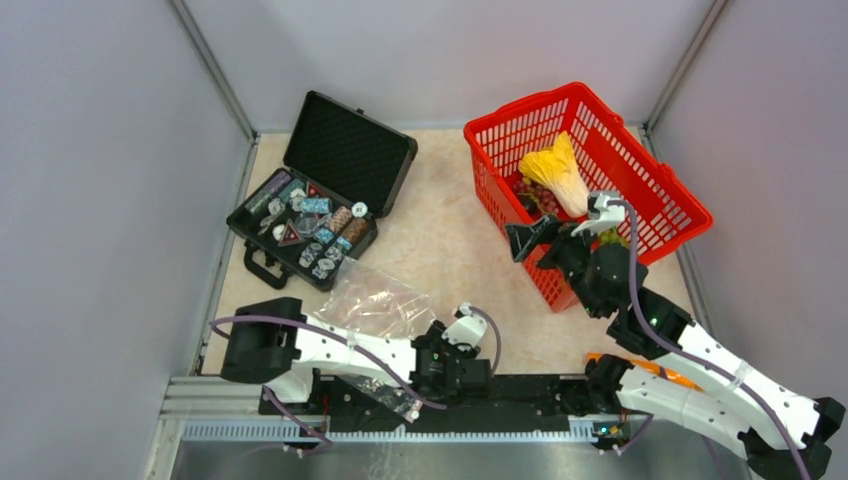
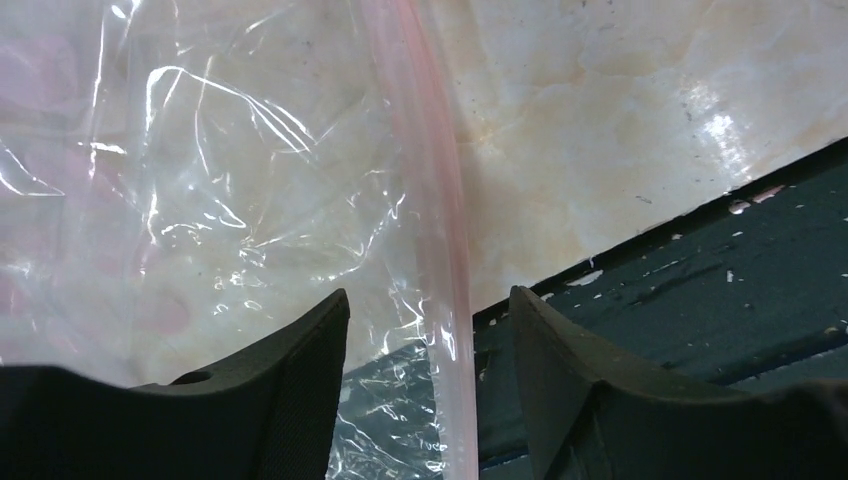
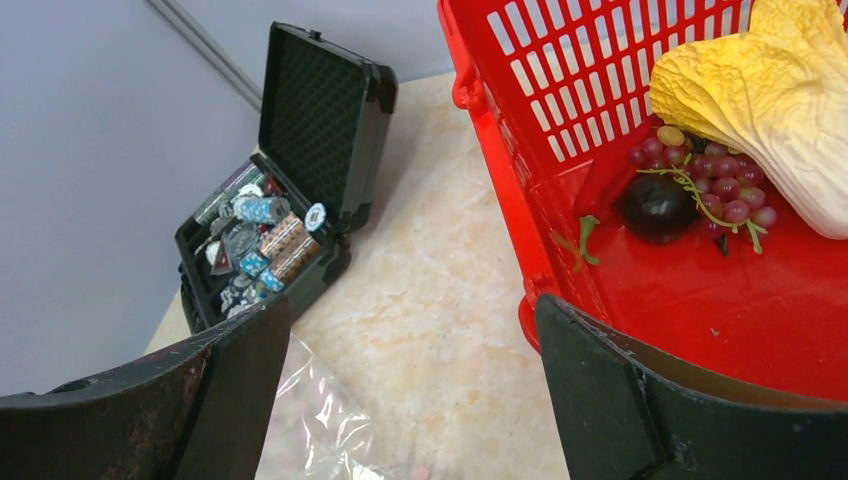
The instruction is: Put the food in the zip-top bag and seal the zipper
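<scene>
**Grip the pink strip first, then go to the basket**

Nearest the rail, the left gripper [image 2: 430, 305] hangs low over the zip-top bag [image 1: 375, 295]. Its dark ribbed fingers [image 2: 300, 370] are parted to a middling gap, and the zipper [image 2: 437, 200] runs up between them — not yet pinched, as far as I can see. The bag lies flat and seemingly empty on the table [image 1: 440, 240], just beside that arm. It is thin, crinkly film that throws glare everywhere. The pink strip is its only stiffer part, so I'd put the grip squarely across it. The slippery sheet would likely slide or bunch.

Farther out, the right gripper [image 3: 412, 305] is spread wide and holds nothing, hovering over the near corner of the red basket [image 3: 560, 90]. Inside the latticed plastic lie several things, among them:
- the yellow leafy bunch [image 3: 770, 90], broad and ridged
- the red-purple grapes [image 3: 715, 180], knobbly on a thin stem
- a smooth dark round fruit [image 3: 657, 207]

The bunch offers the easiest hold, I'd judge. Far left, the black case [image 1: 350, 150] stands open with its chips [image 1: 310, 230] — those are best left alone.
</scene>
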